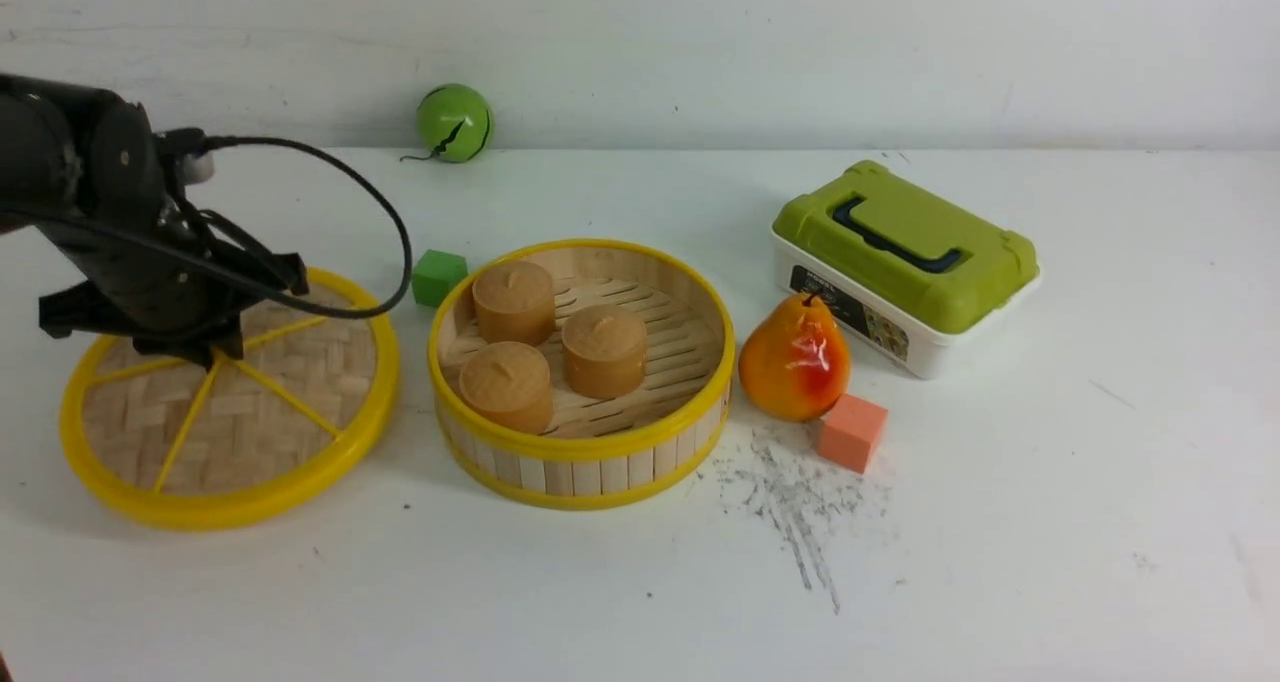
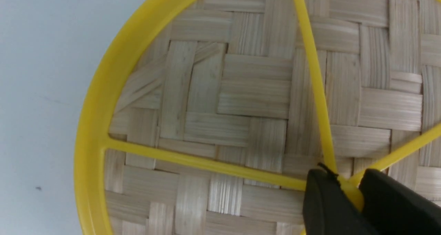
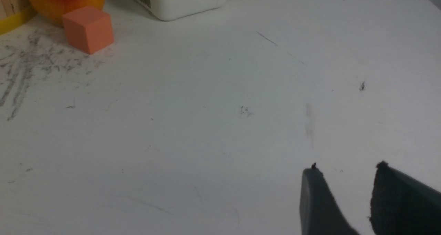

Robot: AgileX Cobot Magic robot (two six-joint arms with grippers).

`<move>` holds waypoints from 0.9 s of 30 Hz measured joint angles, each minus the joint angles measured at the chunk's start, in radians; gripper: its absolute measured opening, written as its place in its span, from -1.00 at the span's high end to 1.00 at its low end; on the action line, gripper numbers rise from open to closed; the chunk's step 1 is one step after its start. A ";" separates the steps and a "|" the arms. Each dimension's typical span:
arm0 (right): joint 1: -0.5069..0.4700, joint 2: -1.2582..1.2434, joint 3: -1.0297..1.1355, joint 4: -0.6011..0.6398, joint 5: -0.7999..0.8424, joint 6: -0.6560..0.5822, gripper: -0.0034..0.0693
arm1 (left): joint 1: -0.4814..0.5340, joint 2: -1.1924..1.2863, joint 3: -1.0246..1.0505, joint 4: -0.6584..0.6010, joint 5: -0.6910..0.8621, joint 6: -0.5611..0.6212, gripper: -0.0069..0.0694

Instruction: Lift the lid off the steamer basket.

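Observation:
The lid (image 1: 260,412), a woven bamboo disc with a yellow rim and thin yellow spokes, is held just above the table left of the steamer basket (image 1: 590,457). My left gripper (image 1: 205,354) is shut on the lid's yellow centre knob (image 2: 353,193), where the spokes meet. The basket stands uncovered, a round tub of pale slats with yellow rims, holding three brown cylinders (image 1: 603,350). The right gripper (image 3: 346,173) hangs open over bare table with nothing between its fingers; it does not show in the front view.
A green cube (image 1: 439,277) sits behind the gap between lid and basket. Right of the basket are a pear (image 1: 795,360), an orange cube (image 1: 852,432) and a white box with a green lid (image 1: 905,262). A green ball (image 1: 454,122) lies by the back wall.

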 joint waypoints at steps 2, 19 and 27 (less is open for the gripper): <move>0.000 0.000 0.000 0.000 0.000 0.000 0.25 | 0.000 0.018 0.000 0.000 -0.001 -0.004 0.55; 0.000 0.000 0.000 0.000 0.000 0.000 0.25 | 0.000 0.037 -0.012 -0.026 -0.008 -0.007 0.13; 0.000 0.000 0.000 0.000 0.000 0.000 0.25 | 0.000 -0.306 -0.132 -0.031 0.110 0.039 -0.27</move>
